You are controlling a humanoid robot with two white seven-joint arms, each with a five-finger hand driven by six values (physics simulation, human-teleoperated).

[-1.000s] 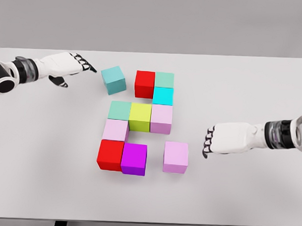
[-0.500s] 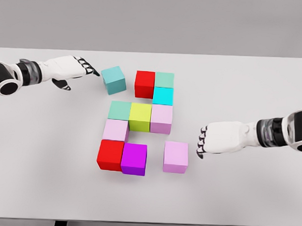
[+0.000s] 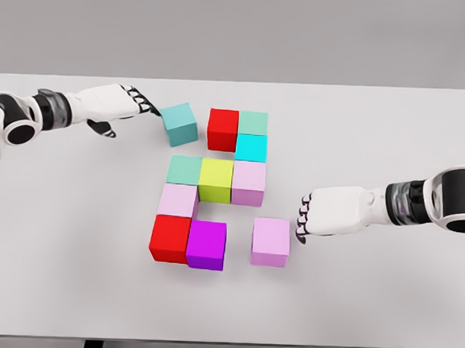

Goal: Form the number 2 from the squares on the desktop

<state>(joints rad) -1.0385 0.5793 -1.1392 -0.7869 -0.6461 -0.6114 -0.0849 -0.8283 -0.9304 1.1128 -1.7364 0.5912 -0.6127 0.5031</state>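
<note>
Coloured cubes lie on the white table (image 3: 387,133). A teal cube (image 3: 179,123) sits apart at the upper left, and my left hand (image 3: 142,101) has its outstretched fingertips against that cube's left side, open. A red cube (image 3: 222,129), a green cube (image 3: 253,123) and a cyan cube (image 3: 251,147) form the top. Below run a mint cube (image 3: 184,170), a yellow cube (image 3: 215,179) and a pink cube (image 3: 249,182). A pale pink cube (image 3: 177,199), a red cube (image 3: 170,238) and a magenta cube (image 3: 206,244) follow. A loose pink cube (image 3: 271,241) lies at the lower right; my right hand (image 3: 303,220) hovers open just right of it.
My left hand has slid right to the teal cube, which has shifted slightly right. My right hand has moved left, closing on the loose pink cube.
</note>
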